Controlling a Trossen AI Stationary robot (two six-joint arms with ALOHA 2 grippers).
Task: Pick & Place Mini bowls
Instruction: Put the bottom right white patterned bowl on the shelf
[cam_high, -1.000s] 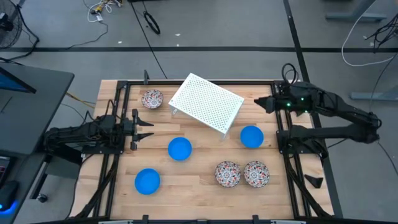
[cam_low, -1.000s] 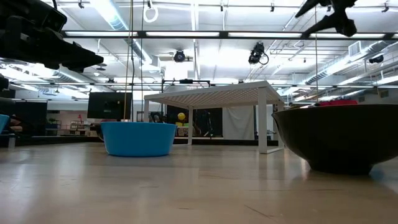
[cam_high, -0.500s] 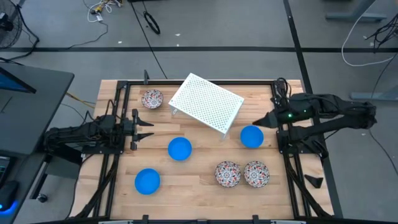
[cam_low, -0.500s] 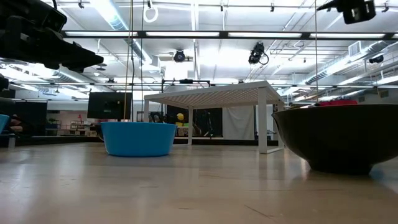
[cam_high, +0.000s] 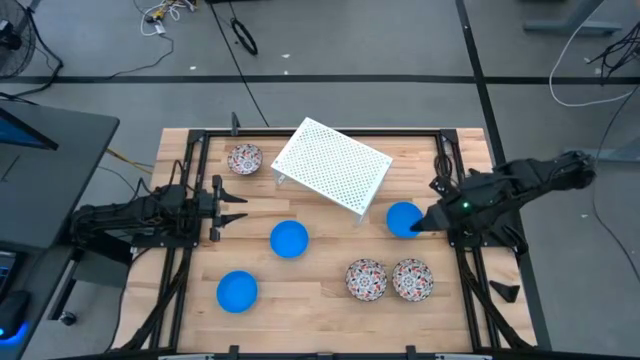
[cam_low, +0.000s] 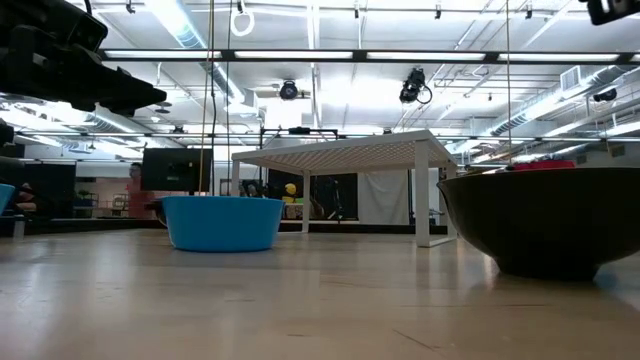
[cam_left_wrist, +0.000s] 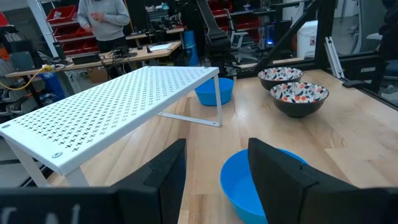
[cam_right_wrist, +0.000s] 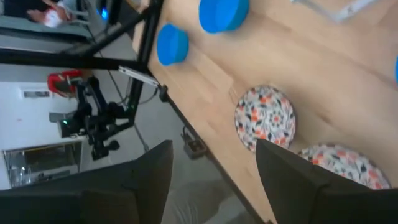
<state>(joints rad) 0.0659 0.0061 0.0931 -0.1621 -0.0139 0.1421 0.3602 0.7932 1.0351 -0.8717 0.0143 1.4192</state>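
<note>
While six mini bowls sit on the desk (cam_high: 330, 285), one blue bowl (cam_high: 403, 220) lies just beside the white rack (cam_high: 332, 165). High above this bowl, the right hand (cam_high: 432, 215) hangs open, far nearer than the open left hand (cam_high: 228, 208).

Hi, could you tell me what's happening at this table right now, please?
The right gripper is open, holds nothing, and is high above a blue mini bowl near the white perforated rack. The left gripper, also open, waits at the table's left. All six mini bowls sit on the wooden table.
</note>
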